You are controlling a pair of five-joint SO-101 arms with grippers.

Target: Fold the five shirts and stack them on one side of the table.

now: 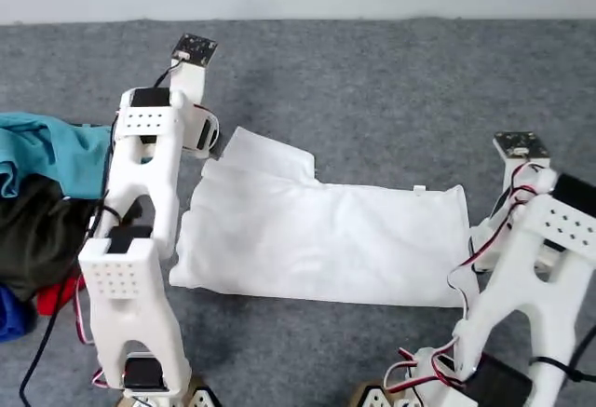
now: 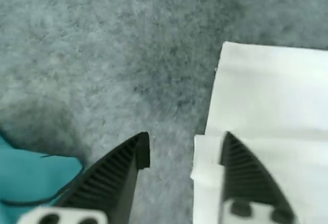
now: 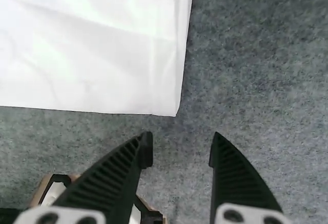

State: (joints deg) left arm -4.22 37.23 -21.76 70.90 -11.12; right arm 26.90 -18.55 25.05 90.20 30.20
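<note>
Left wrist view: left fingers [image 2: 110, 183] apart astride white shirt [image 2: 271, 96] edge; right fingers [image 3: 110, 180] apart.

I have open grey tabletop [image 1: 400, 90] across the upper half of the high view, and a bare strip at bottom centre. The white shirt [image 1: 317, 239] spreads across mid-frame. The heap of coloured shirts [image 1: 42, 193] crowds the left edge, tight against the left arm [image 1: 140, 193].
</note>
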